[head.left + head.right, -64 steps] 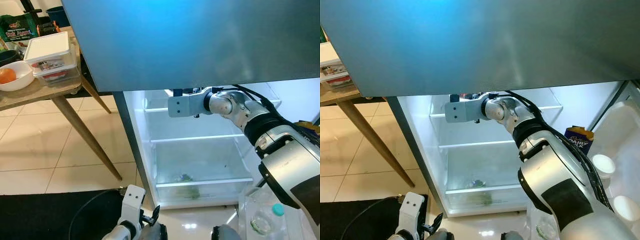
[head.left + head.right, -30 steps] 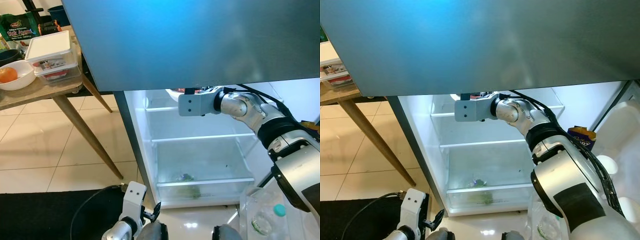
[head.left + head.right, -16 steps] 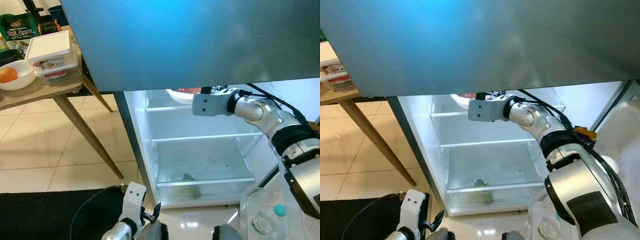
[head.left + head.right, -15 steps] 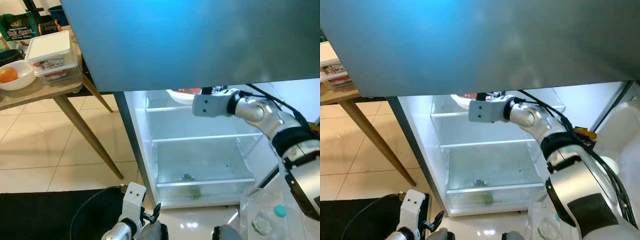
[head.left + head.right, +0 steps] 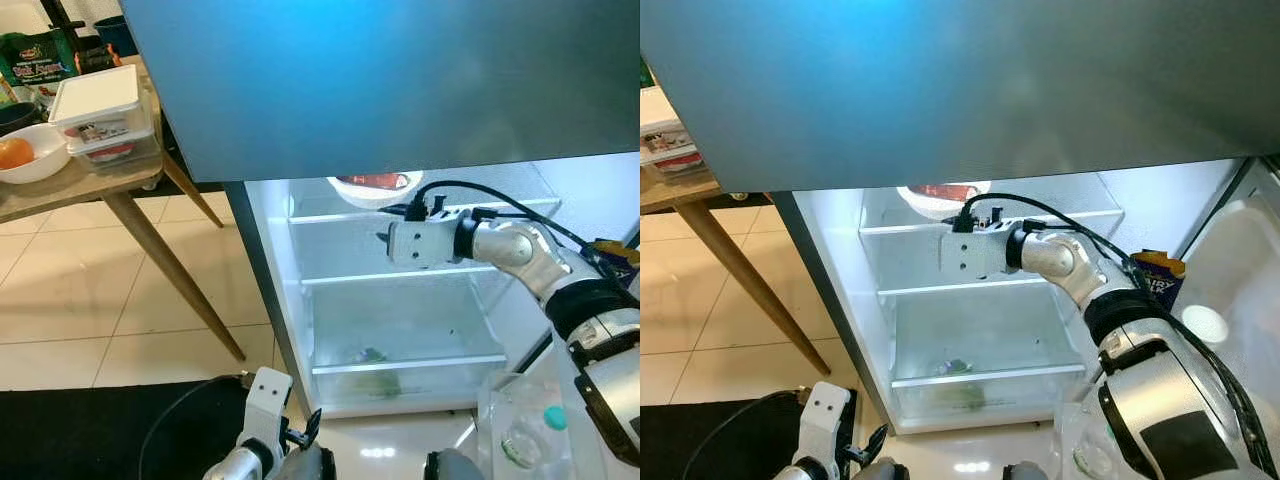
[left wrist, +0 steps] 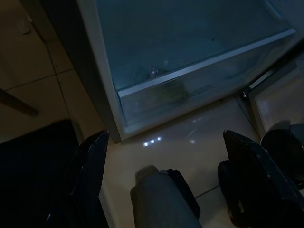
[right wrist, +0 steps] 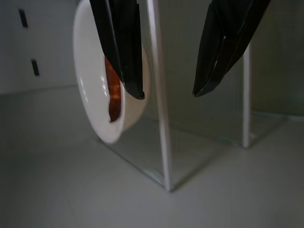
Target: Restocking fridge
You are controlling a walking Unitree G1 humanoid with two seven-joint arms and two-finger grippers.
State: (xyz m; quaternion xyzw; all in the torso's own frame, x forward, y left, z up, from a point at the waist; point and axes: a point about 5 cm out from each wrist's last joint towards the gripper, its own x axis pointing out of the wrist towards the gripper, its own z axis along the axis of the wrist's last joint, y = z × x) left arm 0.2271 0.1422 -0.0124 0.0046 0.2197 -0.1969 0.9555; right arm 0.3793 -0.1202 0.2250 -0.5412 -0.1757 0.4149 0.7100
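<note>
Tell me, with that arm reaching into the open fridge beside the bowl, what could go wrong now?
The white bowl sits on the top glass shelf, close to its front edge; a bump might tip it out. The right gripper hangs open just in front of it, so a careless move could knock it. The arm's black cable might also snag on that shelf.

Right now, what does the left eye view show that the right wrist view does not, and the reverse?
Left eye view adds: the table beside the fridge, with stacked boxes and an orange, and the fridge's drawer low down. Right wrist view adds: a close look along the right gripper, its jaws apart and holding nothing. Both share: the white bowl with reddish food, resting on the top glass shelf.
</note>
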